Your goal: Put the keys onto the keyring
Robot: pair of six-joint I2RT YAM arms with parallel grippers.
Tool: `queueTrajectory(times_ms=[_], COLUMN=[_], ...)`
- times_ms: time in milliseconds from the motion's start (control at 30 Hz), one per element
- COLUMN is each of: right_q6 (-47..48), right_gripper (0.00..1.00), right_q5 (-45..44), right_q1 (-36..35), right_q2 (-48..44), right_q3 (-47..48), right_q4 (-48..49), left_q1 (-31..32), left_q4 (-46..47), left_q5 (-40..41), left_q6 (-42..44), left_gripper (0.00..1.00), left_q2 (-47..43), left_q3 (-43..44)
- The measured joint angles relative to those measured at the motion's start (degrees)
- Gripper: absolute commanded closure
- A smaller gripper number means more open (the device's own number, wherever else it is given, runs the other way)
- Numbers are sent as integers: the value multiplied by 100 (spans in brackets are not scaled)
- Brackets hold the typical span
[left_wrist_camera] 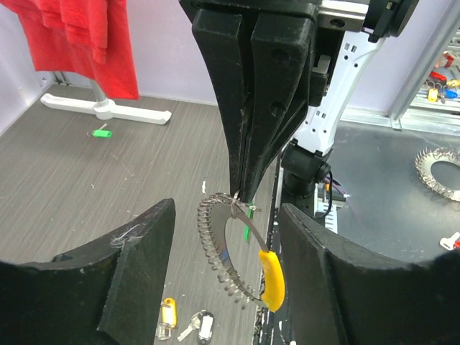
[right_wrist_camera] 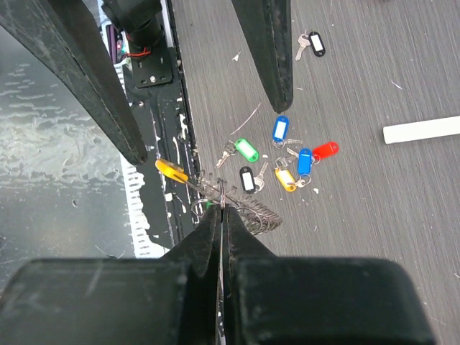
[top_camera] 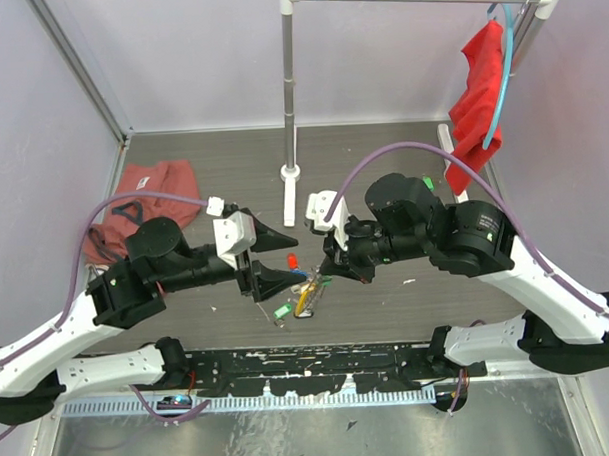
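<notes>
1. The right gripper [left_wrist_camera: 241, 192] reaches down with its jaws pinched tight on the keyring [left_wrist_camera: 214, 251], gripping the thin wire at the top of the loop
2. The keyring hangs in the air from that pinch, above the grey table [top_camera: 382, 155]. Its coiled silver part curves down one side, and its yellow section [left_wrist_camera: 272, 277] is at the low end
3. The left gripper [left_wrist_camera: 226, 208] has its jaws wide apart, one finger on each side of the ring, neither touching it
4. The keys [right_wrist_camera: 284, 154] lie loose on the table below the ring, with green, red, yellow, black and two blue tags in a close cluster
5. Another black-tagged key [right_wrist_camera: 315, 42] lies apart from the cluster
6. A small green bit shows beside the pinch; I cannot tell whether it is on the ring
7. A red cloth [top_camera: 477, 92] hangs from the white rack [top_camera: 288, 88] at the far side
</notes>
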State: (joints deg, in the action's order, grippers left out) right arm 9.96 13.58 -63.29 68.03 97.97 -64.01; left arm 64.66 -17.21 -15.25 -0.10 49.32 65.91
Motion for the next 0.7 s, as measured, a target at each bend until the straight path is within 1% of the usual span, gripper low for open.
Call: queueTrajectory(times_ms=[33, 167, 267, 333, 467, 700], right_q6=[31, 116, 199, 236, 306, 345], right_gripper=[99, 99, 99, 99, 99, 99], right_q5=[7, 98, 267, 396, 586, 702], right_q1=[0, 2, 2, 0, 0, -4], right_q2=[0, 0, 0, 0, 0, -17], right_q3=[20, 52, 52, 52, 52, 48], right_q4=[-28, -85, -87, -81, -74, -70], left_q1=[0, 0, 0, 0, 0, 0], left_q4=[-4, -24, -26, -35, -101, -216], left_q5=[-35, -118, -225, -328, -579, -852], left_q6=[2, 11, 42, 57, 83, 94], left_gripper=[35, 50, 59, 62, 65, 70], left_q2=[24, 94, 162, 236, 431, 560], left_q3=[0, 0, 2, 20, 136, 267])
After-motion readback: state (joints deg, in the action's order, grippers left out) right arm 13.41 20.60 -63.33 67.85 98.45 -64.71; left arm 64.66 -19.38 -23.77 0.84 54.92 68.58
